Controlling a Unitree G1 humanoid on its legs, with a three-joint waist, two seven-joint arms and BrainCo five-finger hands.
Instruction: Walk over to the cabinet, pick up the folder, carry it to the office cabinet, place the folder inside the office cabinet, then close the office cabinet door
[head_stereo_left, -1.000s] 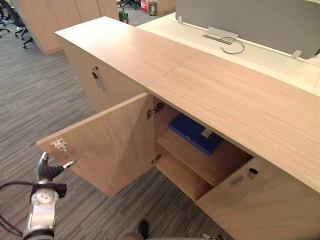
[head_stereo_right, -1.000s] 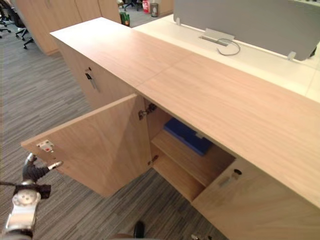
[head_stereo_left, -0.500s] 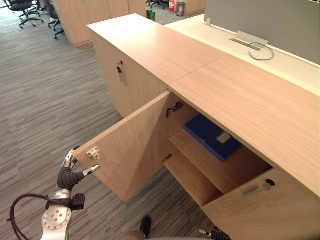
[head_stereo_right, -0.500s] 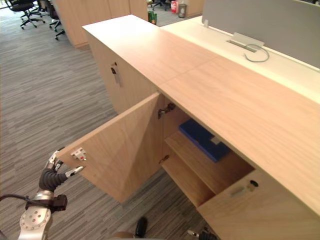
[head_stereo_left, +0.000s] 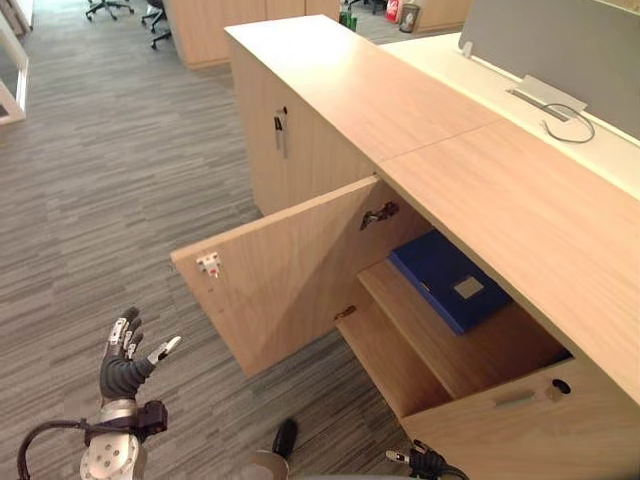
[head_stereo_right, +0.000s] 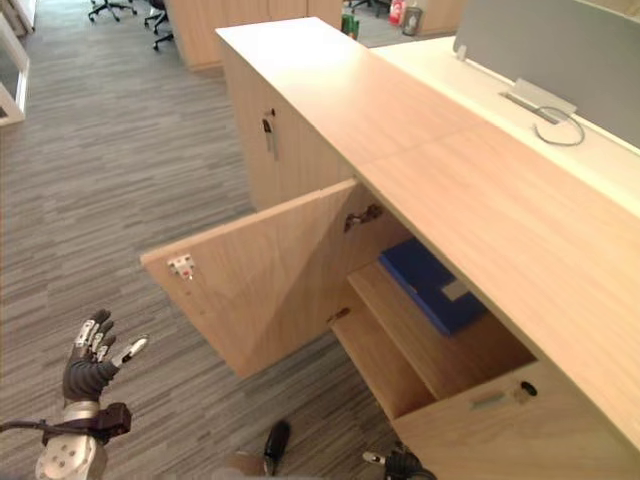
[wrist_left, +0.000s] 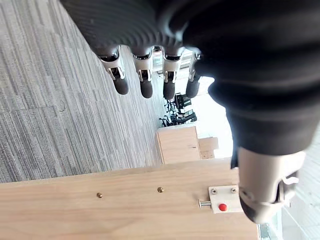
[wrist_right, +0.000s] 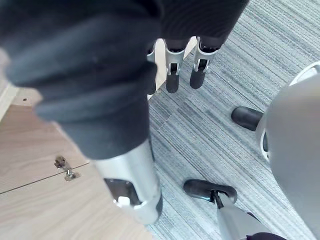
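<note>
– Whole view has swung over the last second, but that is the camera. The real change is the left hand (head_stereo_left: 122, 368), which was at the door's free corner under the latch and now hangs well apart from it, in the lower left of the frame
– Big things first?
– Office cabinet (head_stereo_left: 520, 200) runs from top centre to the right edge. Its door (head_stereo_left: 290, 280) stands wide open at centre, out over the carpet floor (head_stereo_left: 90, 200). Inside, the upper shelf (head_stereo_left: 480, 355) carries the blue folder (head_stereo_left: 450, 280), lying flat, so I'd say placing is done and only closing is left
– Hands?
– Left one has its fingers spread and straight, holding nothing. Right hand (wrist_right: 172, 70) hangs over the floor, fingers straight too, empty
– What could go wrong?
– The left hand seems to face the door's inner side, where the small latch (head_stereo_left: 209, 264) sits. It likely has to get round to the outer face. A push from spread fingertips near the edge could skid off, or fingers could get pinched as the door shuts
– And the folder?
– Its near corner lies well back from the shelf's front edge. It doesn't overhang, so the door shouldn't knock it or stop short
</note>
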